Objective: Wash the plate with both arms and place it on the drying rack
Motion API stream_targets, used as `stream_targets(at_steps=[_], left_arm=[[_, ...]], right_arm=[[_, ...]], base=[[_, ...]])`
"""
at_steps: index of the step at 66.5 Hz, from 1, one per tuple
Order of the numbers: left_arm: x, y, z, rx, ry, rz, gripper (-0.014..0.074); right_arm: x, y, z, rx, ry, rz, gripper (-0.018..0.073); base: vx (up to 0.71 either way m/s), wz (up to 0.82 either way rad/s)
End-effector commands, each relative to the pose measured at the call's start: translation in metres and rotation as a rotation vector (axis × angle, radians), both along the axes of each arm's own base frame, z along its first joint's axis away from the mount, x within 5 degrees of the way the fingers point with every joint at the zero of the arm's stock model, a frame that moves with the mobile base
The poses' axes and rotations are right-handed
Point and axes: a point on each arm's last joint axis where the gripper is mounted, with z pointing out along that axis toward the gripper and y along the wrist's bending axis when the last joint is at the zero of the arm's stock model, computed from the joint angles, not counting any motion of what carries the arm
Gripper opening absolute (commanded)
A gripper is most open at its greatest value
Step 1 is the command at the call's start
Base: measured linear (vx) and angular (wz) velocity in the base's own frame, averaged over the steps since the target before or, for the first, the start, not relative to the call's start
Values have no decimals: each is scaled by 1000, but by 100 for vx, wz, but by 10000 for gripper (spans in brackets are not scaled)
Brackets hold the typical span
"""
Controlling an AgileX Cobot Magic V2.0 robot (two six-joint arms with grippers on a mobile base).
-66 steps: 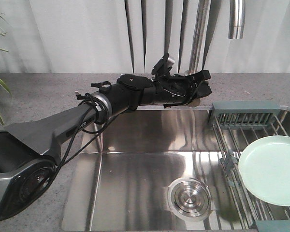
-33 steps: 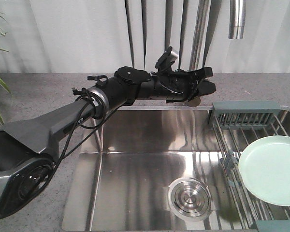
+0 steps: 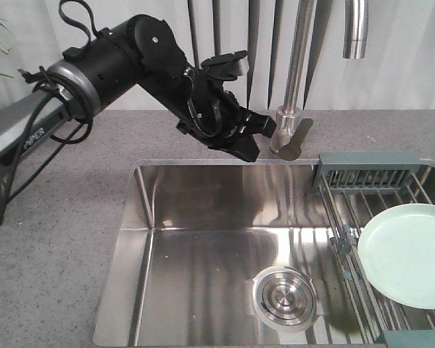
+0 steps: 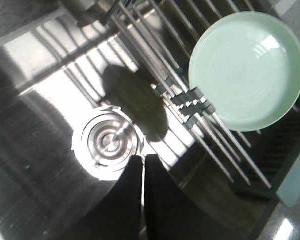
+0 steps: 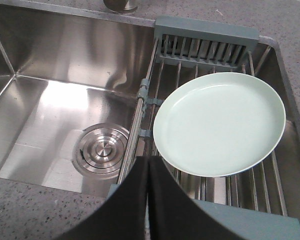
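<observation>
Now the plate (image 5: 218,122) lies on the drying rack (image 5: 205,37) (both arms' jaws closed, empty).

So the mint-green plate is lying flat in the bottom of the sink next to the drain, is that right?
Not quite. The plate is lying on the drying rack rods at the sink's right side, not on the basin floor. The drain sits apart to its left, as the right wrist view shows.

You see a grey speckled stone counter (image 3: 65,239) with a rectangular stainless-steel basin (image 3: 210,217) sunk into it, a round steel drain (image 3: 284,296) at its bottom. Steel-rod drying rack (image 5: 190,60) with grey-teal plastic ends spans the basin's right side; the round pale mint-green plate (image 5: 219,123) lies on its rods. A chrome faucet base (image 3: 286,130) stands on the counter behind the basin.
</observation>
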Motion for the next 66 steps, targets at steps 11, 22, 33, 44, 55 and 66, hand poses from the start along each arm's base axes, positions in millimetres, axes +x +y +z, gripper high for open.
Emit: stream_targets(at_steps=[11,22,33,44,55,66], left_arm=[[-54,42,55,79,-65,45,-6],[-93,80,43,261,-81,68,-6],[-137,107,50,234,-156,103,-6],[-182,134,64,165,-255,139,-6],[-223,159,74,75,-390,180,-6],[-249,174,73,27,-455,201,-6]], right_arm=[[4,-1,11,4,-72,-11,-9],[4,-1,11,6,-71,-12,-9],[4,-1,11,6,-71,-12,-9],[4,-1,11,6,-71,-12,-9],[4,-1,11,6,-71,-12,-9],[4,-1,11,6,-71,-12,-9]], base=[[0,0],[0,0],[0,0],[0,0],[0,0],[0,0]])
